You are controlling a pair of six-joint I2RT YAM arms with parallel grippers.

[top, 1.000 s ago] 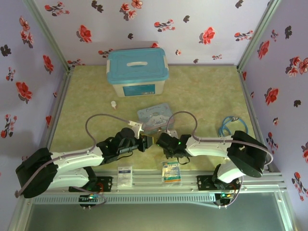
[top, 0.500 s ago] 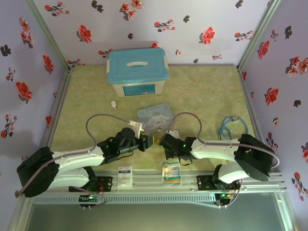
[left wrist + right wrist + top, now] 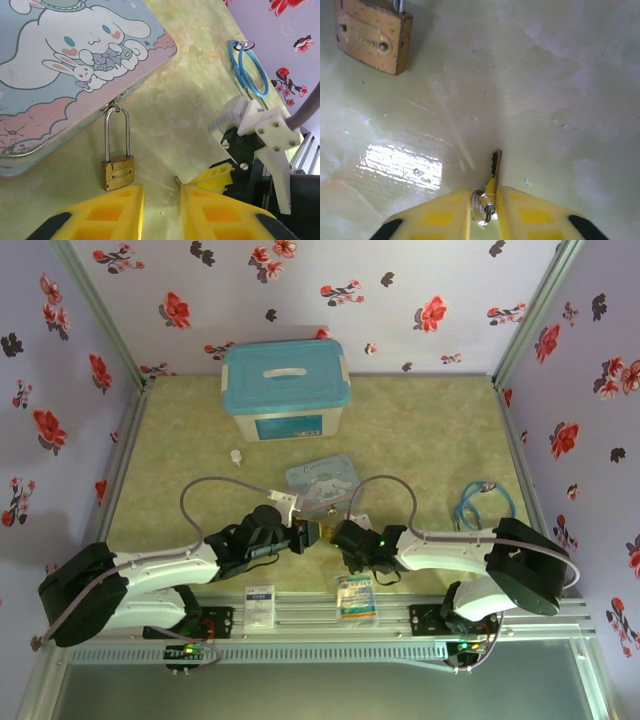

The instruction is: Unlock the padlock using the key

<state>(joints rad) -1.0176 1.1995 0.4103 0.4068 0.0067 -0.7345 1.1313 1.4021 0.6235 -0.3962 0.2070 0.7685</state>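
Two grippers meet tip to tip at table centre in the top view, left gripper (image 3: pixel 300 535) facing 3 o'clock, right gripper (image 3: pixel 328 533) facing 9 o'clock. Right gripper (image 3: pixel 482 192) is clamped on the key (image 3: pixel 495 162); the blade sticks out toward 12 o'clock, the ring is pinched between the yellow fingers (image 3: pixel 530 215), and the tip is low over the table (image 3: pixel 560 75), contact unclear. The padlock (image 3: pixel 372 37) sits at 10 o'clock from the key tip, apart from it.

In the left wrist view, the left gripper (image 3: pixel 161 192) has a narrow gap and nothing in it. The padlock (image 3: pixel 118 172) lies flat at 11 o'clock, just beyond the left-hand finger, touching or not is hard to say. Its shackle (image 3: pixel 116 130) is closed and hooked through the hasp of the cartoon tin (image 3: pixel 75 75), which lies at 10 to 12 o'clock. Right gripper (image 3: pixel 210 180) comes in at 2 o'clock. A blue cable (image 3: pixel 247 70) lies further out at 1 o'clock.

Beyond the tin (image 3: pixel 322 480) in the top view, a blue-lidded box (image 3: pixel 286 390) sits at 12 o'clock and a small white bottle (image 3: pixel 236 456) at 10 o'clock.
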